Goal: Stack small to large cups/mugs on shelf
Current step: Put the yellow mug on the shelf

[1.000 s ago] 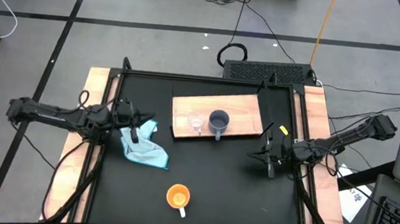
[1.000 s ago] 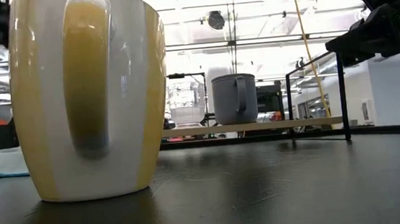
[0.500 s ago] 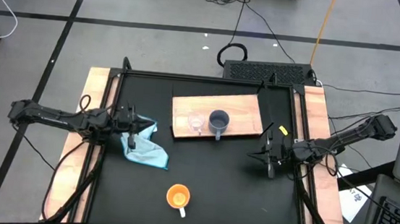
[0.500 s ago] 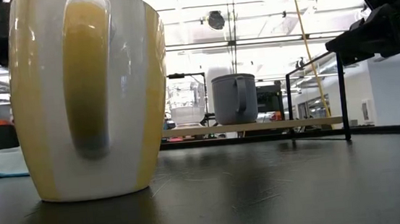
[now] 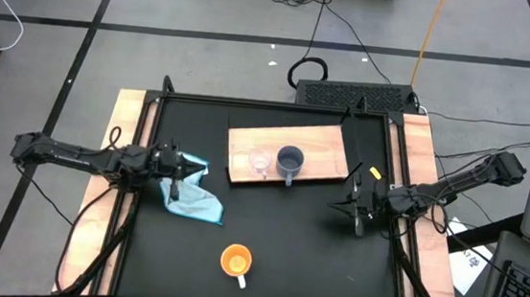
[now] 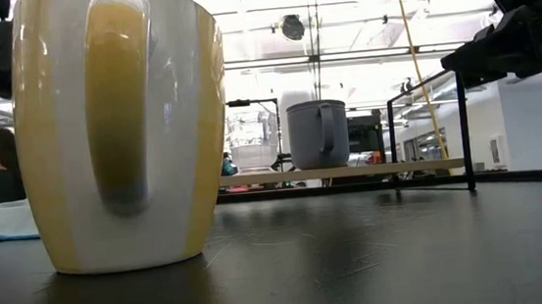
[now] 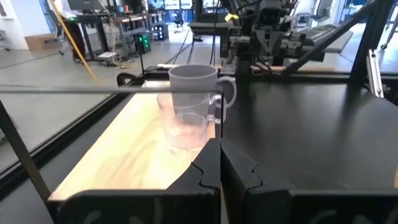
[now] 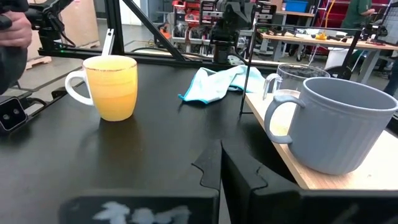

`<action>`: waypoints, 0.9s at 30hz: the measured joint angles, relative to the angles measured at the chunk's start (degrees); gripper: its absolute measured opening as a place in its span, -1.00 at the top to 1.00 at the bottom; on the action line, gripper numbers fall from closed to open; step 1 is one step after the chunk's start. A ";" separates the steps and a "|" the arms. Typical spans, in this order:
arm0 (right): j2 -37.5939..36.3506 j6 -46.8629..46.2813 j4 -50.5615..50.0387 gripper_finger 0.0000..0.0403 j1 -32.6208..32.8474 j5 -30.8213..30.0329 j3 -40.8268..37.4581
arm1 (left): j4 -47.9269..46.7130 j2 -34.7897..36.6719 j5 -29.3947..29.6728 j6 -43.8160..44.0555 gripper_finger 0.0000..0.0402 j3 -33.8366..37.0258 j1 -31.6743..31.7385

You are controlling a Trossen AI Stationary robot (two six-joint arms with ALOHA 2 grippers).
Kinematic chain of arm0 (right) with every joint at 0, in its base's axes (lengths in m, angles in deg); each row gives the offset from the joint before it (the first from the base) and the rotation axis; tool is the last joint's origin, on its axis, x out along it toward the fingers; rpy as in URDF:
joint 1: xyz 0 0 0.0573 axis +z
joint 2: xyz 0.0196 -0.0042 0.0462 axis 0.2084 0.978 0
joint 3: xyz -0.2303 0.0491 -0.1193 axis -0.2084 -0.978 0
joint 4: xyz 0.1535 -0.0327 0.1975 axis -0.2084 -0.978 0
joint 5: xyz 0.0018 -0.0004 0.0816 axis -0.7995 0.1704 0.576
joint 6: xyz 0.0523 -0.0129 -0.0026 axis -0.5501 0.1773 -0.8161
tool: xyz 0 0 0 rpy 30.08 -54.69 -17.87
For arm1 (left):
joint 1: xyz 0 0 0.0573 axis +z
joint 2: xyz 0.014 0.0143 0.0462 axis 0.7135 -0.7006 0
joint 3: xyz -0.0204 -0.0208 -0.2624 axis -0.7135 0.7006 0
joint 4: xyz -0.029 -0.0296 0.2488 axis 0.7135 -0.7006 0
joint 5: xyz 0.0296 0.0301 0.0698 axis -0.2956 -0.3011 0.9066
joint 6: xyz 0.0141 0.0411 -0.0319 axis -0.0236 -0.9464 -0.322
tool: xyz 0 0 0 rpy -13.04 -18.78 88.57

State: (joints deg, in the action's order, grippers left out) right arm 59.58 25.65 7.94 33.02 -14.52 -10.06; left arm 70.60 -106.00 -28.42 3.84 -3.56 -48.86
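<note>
A tiny clear glass cup (image 5: 260, 163) and grey-blue handled mug (image 5: 290, 160) share the light-wood shelf board (image 5: 328, 146); the orange mug (image 5: 235, 260) sits apart on the black counter (image 5: 305, 239). Both grippers' jaws, left (image 5: 177, 174) and right (image 5: 358, 210), are clenched, empty.

We are in a robotics lab or workshop. Our black table (image 5: 268, 226) stands on a grey concrete floor (image 5: 205, 66) marked with dark tape lines, with cables (image 5: 333, 29) trailing across it. Beside the table we see a keyboard (image 5: 529, 292). Beyond the table, the wrist views show workbenches (image 8: 311, 40) loaded with equipment, metal frames (image 7: 124, 25) and more robot hardware. Bright ceiling lights (image 6: 357, 7) and glass partitions fill the background of the low view.
</note>
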 joint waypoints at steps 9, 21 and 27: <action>0.00 -0.06 0.00 1.00 0.00 0.00 0.00 | -1.15 0.00 -1.40 0.99 0.99 0.00 0.00; 0.00 -0.09 0.02 1.00 0.00 0.00 0.02 | -1.13 -0.04 -1.35 4.71 0.93 0.00 0.00; 0.00 -0.11 0.00 1.00 0.00 0.00 0.02 | -1.10 -0.07 -1.31 2.97 0.99 0.00 -0.02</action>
State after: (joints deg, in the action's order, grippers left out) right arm 59.58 25.55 7.94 33.02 -14.52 -10.04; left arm 69.49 -106.07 -29.74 6.81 -3.56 -48.88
